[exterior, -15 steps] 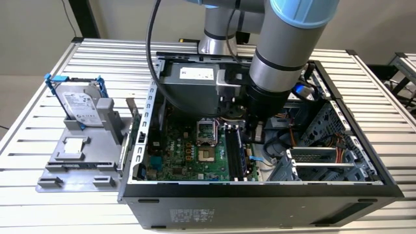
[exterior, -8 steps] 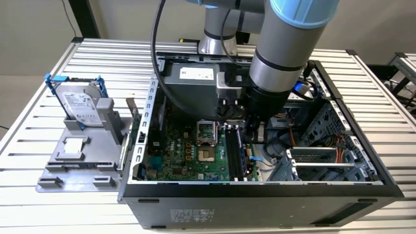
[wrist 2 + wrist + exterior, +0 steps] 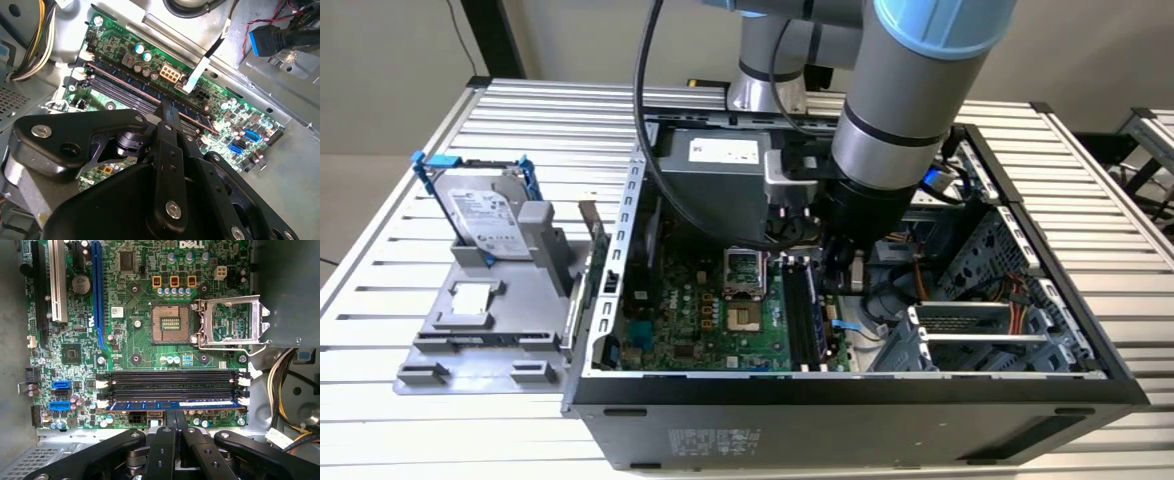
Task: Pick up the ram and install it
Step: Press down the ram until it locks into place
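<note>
Exterior view: ribbed aluminium table (image 3: pixel 440 420), pale wall behind; open black computer case (image 3: pixel 854 410) centre frame, green motherboard (image 3: pixel 707 320) inside, arm reaching down into it. Silver hard drive (image 3: pixel 487 215) upright in a grey holder (image 3: pixel 480 340) at left of frame. Gripper (image 3: pixel 841 262) low over the slot area. First wrist view: ram (image 3: pixel 172 404) a thin blue-edged stick, seated in the black slot nearest the gripper (image 3: pixel 175 420), lower centre; empty black memory slots (image 3: pixel 172 382) just above, square CPU socket (image 3: pixel 170 323) at centre. Fingers closed together, tips at ram's upper edge; pinching or only pressing, cannot tell. Second wrist view: matte black linkage, gripper (image 3: pixel 166 107) tips touching ram (image 3: pixel 145 90) running diagonally.
</note>
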`<state>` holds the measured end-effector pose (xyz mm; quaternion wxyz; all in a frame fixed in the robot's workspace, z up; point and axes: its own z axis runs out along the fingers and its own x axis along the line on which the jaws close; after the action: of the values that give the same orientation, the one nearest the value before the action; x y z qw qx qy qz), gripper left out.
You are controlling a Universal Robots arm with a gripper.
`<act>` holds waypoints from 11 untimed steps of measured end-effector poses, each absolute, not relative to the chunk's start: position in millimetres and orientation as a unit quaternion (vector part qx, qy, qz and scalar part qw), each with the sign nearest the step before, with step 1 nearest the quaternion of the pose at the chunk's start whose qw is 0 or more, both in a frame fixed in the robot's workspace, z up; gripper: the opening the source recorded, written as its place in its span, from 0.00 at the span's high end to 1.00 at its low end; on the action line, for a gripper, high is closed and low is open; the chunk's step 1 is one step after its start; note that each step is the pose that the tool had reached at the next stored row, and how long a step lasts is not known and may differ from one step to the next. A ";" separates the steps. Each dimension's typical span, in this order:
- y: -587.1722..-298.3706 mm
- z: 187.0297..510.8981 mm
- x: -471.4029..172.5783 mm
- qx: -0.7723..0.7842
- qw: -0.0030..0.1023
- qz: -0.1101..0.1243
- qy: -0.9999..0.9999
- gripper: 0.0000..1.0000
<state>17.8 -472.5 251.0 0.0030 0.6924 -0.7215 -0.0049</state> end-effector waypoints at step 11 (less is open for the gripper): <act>-472.5 237.2 16.3 0.692 0.003 -0.005 -0.721 1.00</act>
<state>16.3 -472.5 237.2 0.0029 0.6925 -0.7214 -0.0050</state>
